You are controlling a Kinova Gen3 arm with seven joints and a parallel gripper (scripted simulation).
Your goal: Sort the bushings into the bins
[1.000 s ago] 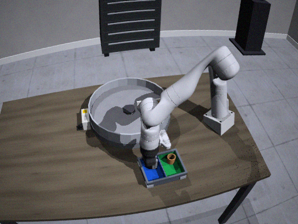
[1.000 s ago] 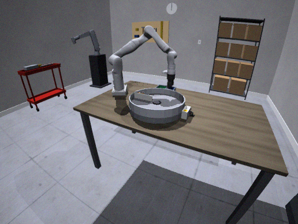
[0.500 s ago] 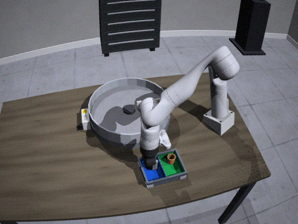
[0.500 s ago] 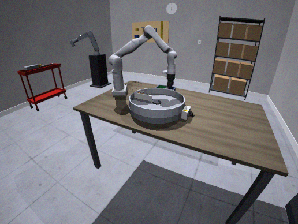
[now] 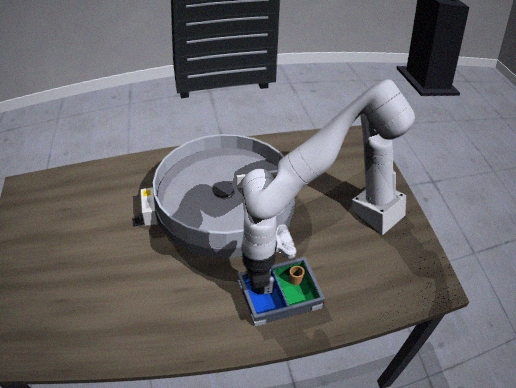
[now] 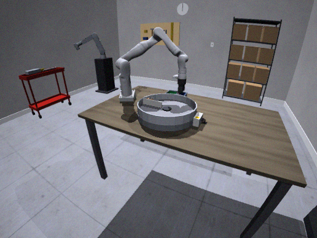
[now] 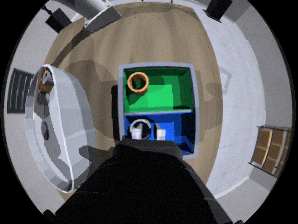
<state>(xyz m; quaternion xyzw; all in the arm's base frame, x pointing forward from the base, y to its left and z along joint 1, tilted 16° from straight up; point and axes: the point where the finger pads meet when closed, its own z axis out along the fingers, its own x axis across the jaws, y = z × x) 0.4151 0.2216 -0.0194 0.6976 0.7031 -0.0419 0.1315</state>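
My gripper (image 5: 262, 287) hangs low inside the blue bin (image 5: 265, 300), fingers pointing down. In the wrist view the fingers stand apart, open. A steel bushing shows as a grey ring over the blue floor right at the fingertips; I cannot tell if a finger touches it. A bronze bushing (image 5: 296, 274) stands upright in the green bin (image 5: 296, 286); it also shows in the wrist view (image 7: 137, 82). The turntable (image 5: 220, 192) lies behind the bins, and I see a bronze bushing on the part that is visible. The arm hides part of it.
The two bins share one grey tray (image 5: 281, 291) near the table's front edge. A white control box (image 5: 147, 203) sits at the turntable's left rim. The arm's base (image 5: 378, 210) stands at the right. A white part of the arm's wrist shows between turntable and tray.
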